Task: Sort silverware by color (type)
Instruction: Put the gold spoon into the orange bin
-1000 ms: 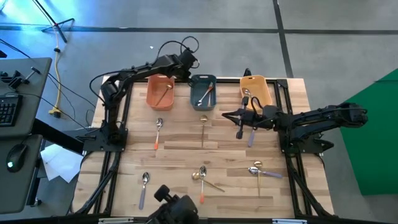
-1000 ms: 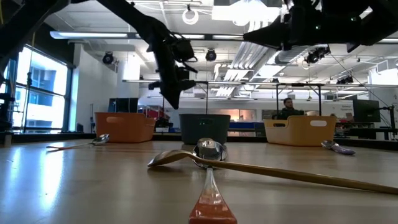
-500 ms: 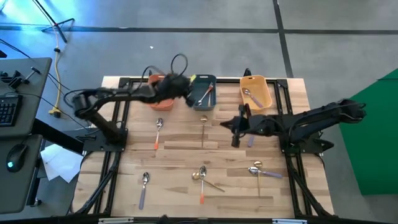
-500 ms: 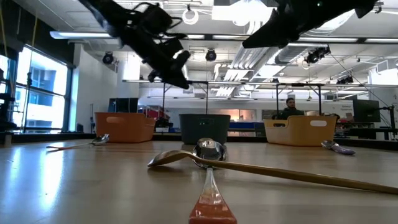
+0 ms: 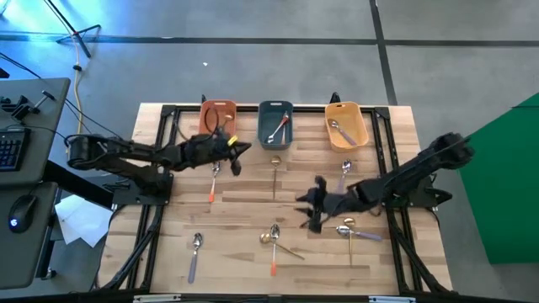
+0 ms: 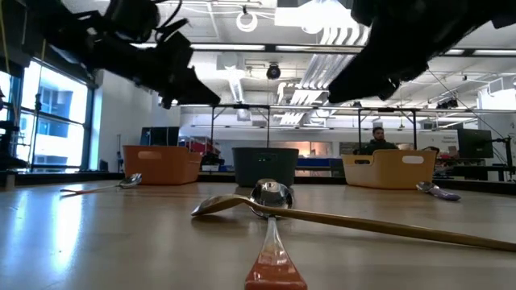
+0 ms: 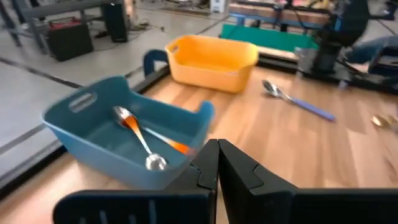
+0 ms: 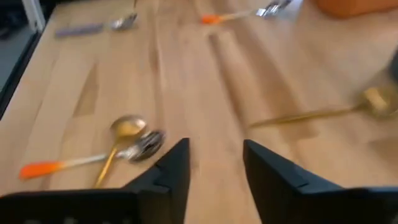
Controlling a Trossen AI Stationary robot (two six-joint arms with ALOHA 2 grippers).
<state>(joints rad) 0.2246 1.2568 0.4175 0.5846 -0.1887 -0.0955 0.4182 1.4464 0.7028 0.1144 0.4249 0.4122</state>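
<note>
Thin small spoons lie scattered on the wooden table (image 5: 244,210): a gold spoon (image 5: 281,246) crosses a silver orange-handled spoon (image 5: 274,250). Left gripper (image 5: 236,150) fingers together, empty. Right gripper (image 5: 310,210) fingers apart, empty.

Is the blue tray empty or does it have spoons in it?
Not empty. The blue tray holds two spoons with orange handles, lying crossed on its floor.

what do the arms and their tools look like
Both arms are dark, near-black jointed links. The left arm carries a black cable looped near its wrist. Each tool has two black, wedge-shaped angular fingers: the left tool and right tool. A yellow marking is visible near the left wrist.
</note>
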